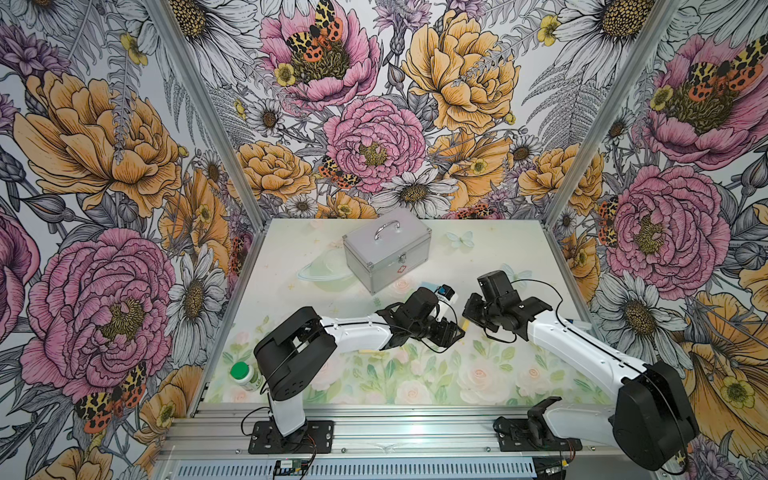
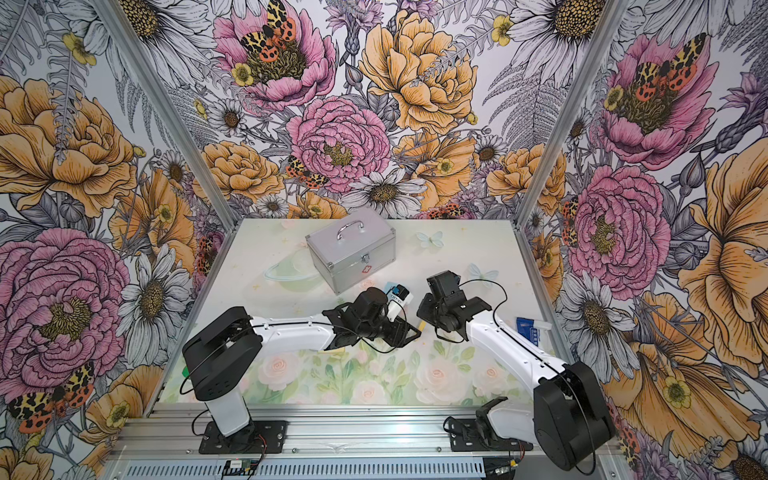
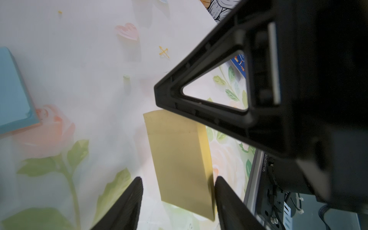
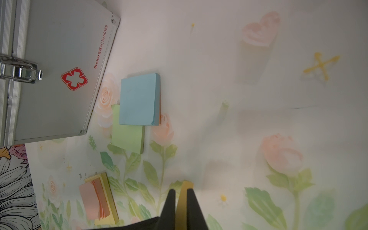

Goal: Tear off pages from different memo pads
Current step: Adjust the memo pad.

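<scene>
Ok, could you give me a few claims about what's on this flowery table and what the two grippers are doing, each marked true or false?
1. The silver case has its lid shut. True.
2. The blue memo pad lies apart from every other pad. False: it rests partly on top of the green memo pad.
3. The right gripper is closed on something yellow. True: it pinches the yellow memo pad.
4. The left gripper is shut tight. False: its fingers stand apart, one on either side of the yellow memo pad.
5. The bottle near the left arm's base has a red cap. False: the cap is green.
</scene>
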Motion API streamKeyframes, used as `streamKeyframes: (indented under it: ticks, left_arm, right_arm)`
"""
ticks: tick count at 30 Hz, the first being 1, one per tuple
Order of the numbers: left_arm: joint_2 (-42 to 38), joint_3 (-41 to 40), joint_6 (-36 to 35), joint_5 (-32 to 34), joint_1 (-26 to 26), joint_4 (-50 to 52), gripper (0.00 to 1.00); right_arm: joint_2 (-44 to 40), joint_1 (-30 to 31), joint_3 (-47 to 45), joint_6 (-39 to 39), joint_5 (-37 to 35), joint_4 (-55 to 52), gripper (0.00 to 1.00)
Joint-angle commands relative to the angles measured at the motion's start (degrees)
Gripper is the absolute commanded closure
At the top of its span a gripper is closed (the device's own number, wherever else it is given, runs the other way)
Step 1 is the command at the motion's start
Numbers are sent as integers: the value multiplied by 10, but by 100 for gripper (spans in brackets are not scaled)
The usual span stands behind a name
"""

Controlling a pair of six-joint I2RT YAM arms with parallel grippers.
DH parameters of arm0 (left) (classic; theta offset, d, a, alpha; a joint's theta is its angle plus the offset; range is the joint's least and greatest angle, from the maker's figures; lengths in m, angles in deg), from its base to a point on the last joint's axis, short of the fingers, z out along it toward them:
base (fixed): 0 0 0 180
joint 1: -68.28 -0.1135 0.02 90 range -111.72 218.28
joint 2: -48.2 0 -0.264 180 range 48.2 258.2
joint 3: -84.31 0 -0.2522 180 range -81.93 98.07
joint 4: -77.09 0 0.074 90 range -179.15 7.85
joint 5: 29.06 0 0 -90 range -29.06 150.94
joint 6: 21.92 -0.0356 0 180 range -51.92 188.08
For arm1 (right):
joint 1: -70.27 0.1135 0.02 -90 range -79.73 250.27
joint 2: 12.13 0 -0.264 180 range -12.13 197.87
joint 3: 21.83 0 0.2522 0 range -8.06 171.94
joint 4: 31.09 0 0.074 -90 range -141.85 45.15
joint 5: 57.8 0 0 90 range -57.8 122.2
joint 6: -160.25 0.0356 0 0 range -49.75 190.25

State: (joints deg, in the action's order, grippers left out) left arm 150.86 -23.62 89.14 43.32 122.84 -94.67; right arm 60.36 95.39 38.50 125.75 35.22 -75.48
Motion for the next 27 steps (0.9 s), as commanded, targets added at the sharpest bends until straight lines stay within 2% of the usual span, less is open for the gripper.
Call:
streamKeyframes:
  ticks: [1, 17, 27]
  left_arm:
    - [1, 0, -1, -2, -5, 13, 40]
    - [-21, -19, -3, 1, -29, 14, 40]
    - [-14, -12, -4, -11, -25, 15, 40]
  right_arm:
    - [-10, 4, -1, -4, 7, 8, 100]
    - [-21, 4, -1, -29, 54, 28, 100]
    - [-20, 6, 1, -33, 59, 28, 100]
